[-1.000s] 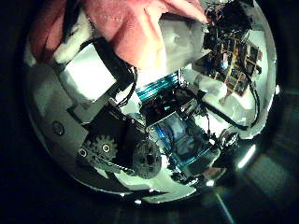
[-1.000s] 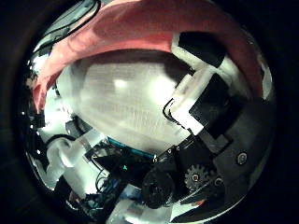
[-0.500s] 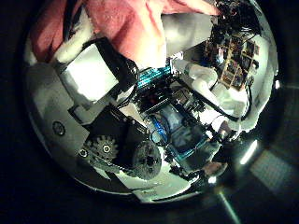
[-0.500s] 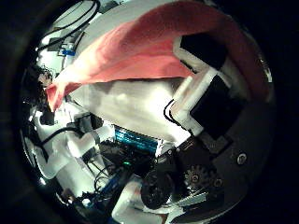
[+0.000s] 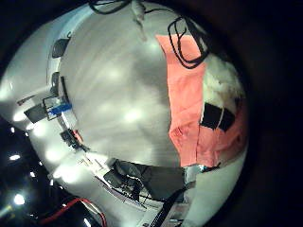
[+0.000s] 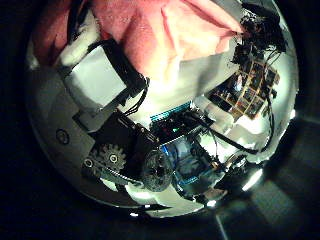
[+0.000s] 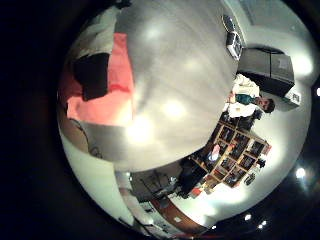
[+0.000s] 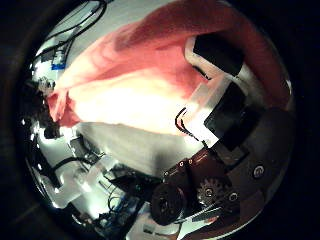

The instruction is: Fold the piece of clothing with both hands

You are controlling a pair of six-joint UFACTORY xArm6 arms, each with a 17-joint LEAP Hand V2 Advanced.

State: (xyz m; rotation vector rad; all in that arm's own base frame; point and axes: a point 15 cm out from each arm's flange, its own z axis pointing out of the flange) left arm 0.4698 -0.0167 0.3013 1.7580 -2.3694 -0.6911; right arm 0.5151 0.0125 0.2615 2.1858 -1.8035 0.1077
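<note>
The piece of clothing [image 8: 140, 80] is a soft cloth spread wide in front of my right hand [image 8: 225, 100], whose fingers curl onto its edge. In the right little finger side palm view the cloth [image 7: 115, 85] hangs beside a dark finger [image 7: 92, 72] above the table [image 7: 180, 80]. My left hand [image 6: 100, 80] is curled round another part of the cloth [image 6: 150, 35], which bunches over its fingers. In the left little finger side palm view the cloth [image 5: 194, 95] hangs as a long strip by the fingers [image 5: 220, 118], above the table [image 5: 114, 85].
Shelving [image 7: 235, 150] and a dark box [image 7: 270, 65] stand beyond the table. The shelving also shows in the left thumb side palm view [image 6: 250, 85]. A white arm [image 8: 80, 180] shows past the table edge in the right thumb side palm view.
In the right thumb side palm view the cloth has spread and now covers much more of the table. The left thumb side view has shifted; the cloth stays bunched on the fingers.
</note>
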